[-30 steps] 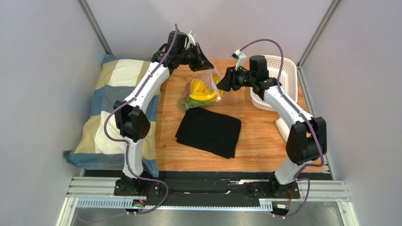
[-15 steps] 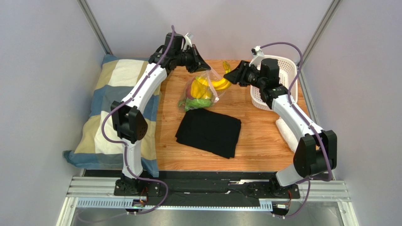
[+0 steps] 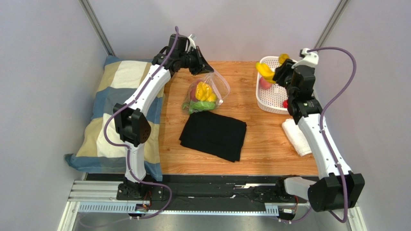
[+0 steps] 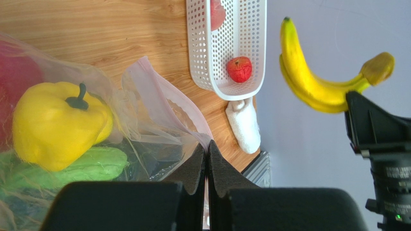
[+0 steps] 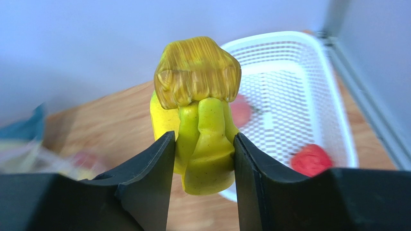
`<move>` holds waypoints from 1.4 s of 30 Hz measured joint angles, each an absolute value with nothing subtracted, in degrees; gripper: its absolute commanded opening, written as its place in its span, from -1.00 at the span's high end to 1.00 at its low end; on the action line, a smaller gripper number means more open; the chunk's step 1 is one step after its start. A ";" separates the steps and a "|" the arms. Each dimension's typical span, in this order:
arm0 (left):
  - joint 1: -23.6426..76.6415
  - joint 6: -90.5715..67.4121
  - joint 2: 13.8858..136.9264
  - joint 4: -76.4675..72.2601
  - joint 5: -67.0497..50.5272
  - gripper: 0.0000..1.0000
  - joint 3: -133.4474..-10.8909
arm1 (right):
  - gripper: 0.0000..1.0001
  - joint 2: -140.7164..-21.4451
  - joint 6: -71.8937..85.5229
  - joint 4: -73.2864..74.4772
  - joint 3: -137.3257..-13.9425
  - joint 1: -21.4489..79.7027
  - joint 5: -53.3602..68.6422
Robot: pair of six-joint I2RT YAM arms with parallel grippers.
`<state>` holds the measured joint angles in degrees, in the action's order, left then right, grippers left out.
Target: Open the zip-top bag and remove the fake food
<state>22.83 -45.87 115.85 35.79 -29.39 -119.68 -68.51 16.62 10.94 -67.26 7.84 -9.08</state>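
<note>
Wooden table (image 3: 270,144), grey walls on three sides.

- One zip-top bag (image 3: 208,90), clear and crinkled. It sits toward the far edge, left of centre, with its base on the wood and its top raised. Its long axis runs from the far edge toward the near-left corner, with the mouth at the far end and the pinkish zip strip (image 4: 166,94) looping open.
- Left gripper (image 3: 201,65): fingers pressed flat together on one lip of the bag.
- Bag contents, counted in the left wrist view: one yellow pepper (image 4: 58,126), one green piece (image 4: 89,164), and one red piece (image 4: 14,72) cut off by the frame. Anything further cannot be told through the film.
- One banana bunch (image 3: 265,70), in the air above the far-left corner of the basket (image 3: 266,103). Its long axis lies along the far edge, with the tips toward the left.
- Right gripper (image 3: 279,74): clamped on the bunch just below the stem.
- The right wrist view shows the brown stem end-on. Only the left wrist view shows the bunch's full curve.
- One white perforated basket in the far-right corner, holding two red fruits (image 4: 239,69). Both are plain in the left wrist view; the top view shows the brighter one partly behind the arm.
- One white rolled cloth (image 3: 296,137) by the right edge, just on the near side of the basket.
- One black cloth (image 3: 213,134), folded, at the centre, just beside the bag's base.
- One patchwork pillow (image 3: 113,110) along the left edge.
</note>
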 measured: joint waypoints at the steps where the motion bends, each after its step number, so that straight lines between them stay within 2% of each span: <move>1: 22.83 -45.87 115.85 35.79 -29.41 1.00 -119.72 | 1.00 -69.32 17.34 10.92 -67.35 6.72 -12.36; 6: 22.85 -45.91 115.85 35.79 -29.50 1.00 -119.74 | 1.00 -81.12 21.45 15.29 -71.79 1.65 -23.18; 10: 22.90 -45.91 115.85 35.79 -29.67 1.00 -119.74 | 1.00 -92.31 24.05 23.44 -78.11 -0.67 -26.55; 11: 22.92 -45.91 115.85 35.79 -29.74 1.00 -119.74 | 0.90 -94.78 24.64 25.56 -79.75 -1.13 -26.65; 12: 23.00 -45.91 115.85 35.77 -29.78 1.00 -119.74 | 0.70 -96.66 25.26 27.53 -81.38 -1.58 -26.79; 13: 23.09 -45.91 115.85 35.79 -29.93 1.00 -119.74 | 0.13 -98.52 26.00 29.34 -82.96 -2.07 -26.70; 16: 23.16 -45.91 115.85 35.73 -30.37 1.00 -119.74 | -0.75 -102.28 28.05 34.00 -86.74 -3.14 -25.69; 18: 23.16 -45.91 115.85 35.73 -30.72 1.00 -119.74 | -0.95 -103.66 29.04 36.88 -88.60 -3.57 -24.93; 21: 23.20 -45.91 115.85 35.64 -31.24 1.00 -119.74 | -0.97 -104.97 29.30 41.45 -91.77 -3.86 -24.03; 24: 23.20 -45.91 115.85 35.35 -31.64 1.00 -119.74 | -0.66 -105.23 29.41 44.97 -95.22 -3.66 -22.24; 25: 23.22 -45.91 115.85 35.33 -31.77 1.00 -119.74 | -0.13 -104.99 29.34 45.17 -96.01 -3.46 -21.10; 28: 23.22 -45.91 115.85 34.98 -32.16 1.00 -119.74 | 0.78 -102.72 28.56 43.79 -96.23 -1.30 -14.41; 33: 23.29 -45.93 115.85 34.94 -32.34 1.00 -119.74 | 1.00 -97.97 29.45 36.77 -95.98 10.90 -0.36; 37: 23.40 -45.93 115.90 35.14 -32.51 1.00 -120.51 | 1.00 -97.80 30.39 31.57 -96.05 21.85 9.32; 42: 23.55 -45.95 115.90 34.92 -32.82 1.00 -121.71 | 1.00 -101.30 31.42 30.50 -97.23 26.96 14.41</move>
